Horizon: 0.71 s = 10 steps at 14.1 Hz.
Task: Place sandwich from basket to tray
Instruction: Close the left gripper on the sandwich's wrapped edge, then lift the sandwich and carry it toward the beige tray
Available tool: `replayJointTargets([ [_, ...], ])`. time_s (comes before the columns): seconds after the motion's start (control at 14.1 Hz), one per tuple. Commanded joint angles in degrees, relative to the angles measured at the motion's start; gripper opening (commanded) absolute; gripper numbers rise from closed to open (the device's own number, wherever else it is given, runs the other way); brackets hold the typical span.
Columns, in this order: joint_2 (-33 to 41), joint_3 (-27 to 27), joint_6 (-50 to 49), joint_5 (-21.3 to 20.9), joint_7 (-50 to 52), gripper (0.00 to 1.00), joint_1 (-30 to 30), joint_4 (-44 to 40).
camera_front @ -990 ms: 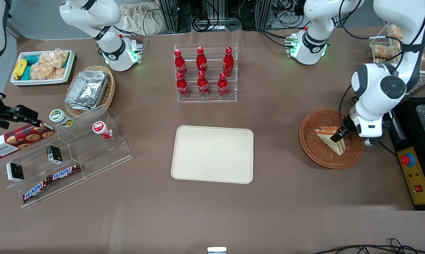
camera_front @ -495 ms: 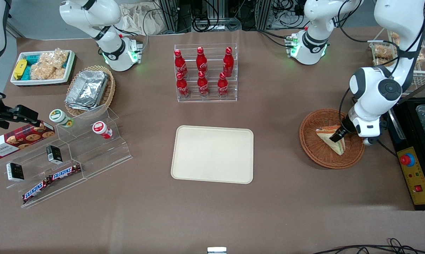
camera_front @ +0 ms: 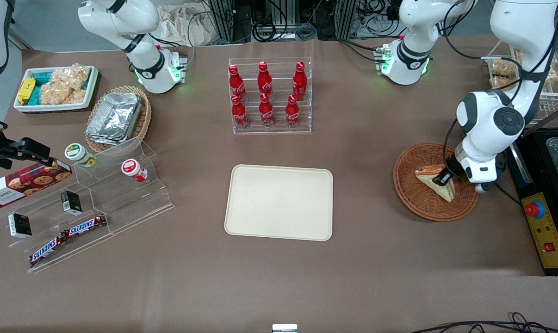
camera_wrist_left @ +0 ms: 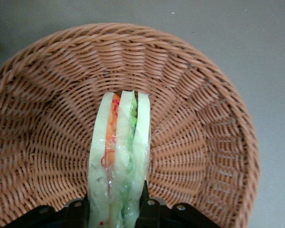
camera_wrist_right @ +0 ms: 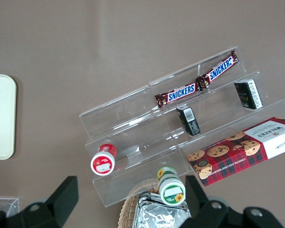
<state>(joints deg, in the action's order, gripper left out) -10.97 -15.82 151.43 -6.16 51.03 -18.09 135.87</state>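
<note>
Clear-wrapped sandwich [camera_wrist_left: 118,156] is sitting edge-up inside the wicker basket [camera_front: 415,199], with the gripper [camera_front: 443,178] jaws clamping its end. The cream tray [camera_front: 279,202] is lying mid-worktop, well apart.

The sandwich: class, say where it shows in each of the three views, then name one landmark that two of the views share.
Front view: the sandwich lies in the basket, toward the working arm's end of the table, with the gripper closed on it.
Left wrist view: the sandwich stands on edge between the fingers, over the basket.
Right wrist view: not in it.
Shared landmark: the basket's woven wall.
</note>
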Motion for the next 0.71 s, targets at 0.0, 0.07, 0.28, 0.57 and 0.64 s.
replayJointTargets([
  [0.0,0.86,-0.87,-13.29,-0.69,0.84,0.0,0.6,-8.3],
  [0.07,0.77,-2.18,-20.66,-0.43,-1.43,0.0,0.52,-13.3],
  [0.28,-0.89,-4.82,-38.53,-0.25,-7.59,0.0,1.04,-28.24],
  [0.57,-9.22,-10.19,-54.19,-0.52,-14.02,0.0,7.52,-48.81],
  [0.64,-11.42,-10.72,-54.83,-0.69,-14.02,0.0,10.85,-52.25],
])
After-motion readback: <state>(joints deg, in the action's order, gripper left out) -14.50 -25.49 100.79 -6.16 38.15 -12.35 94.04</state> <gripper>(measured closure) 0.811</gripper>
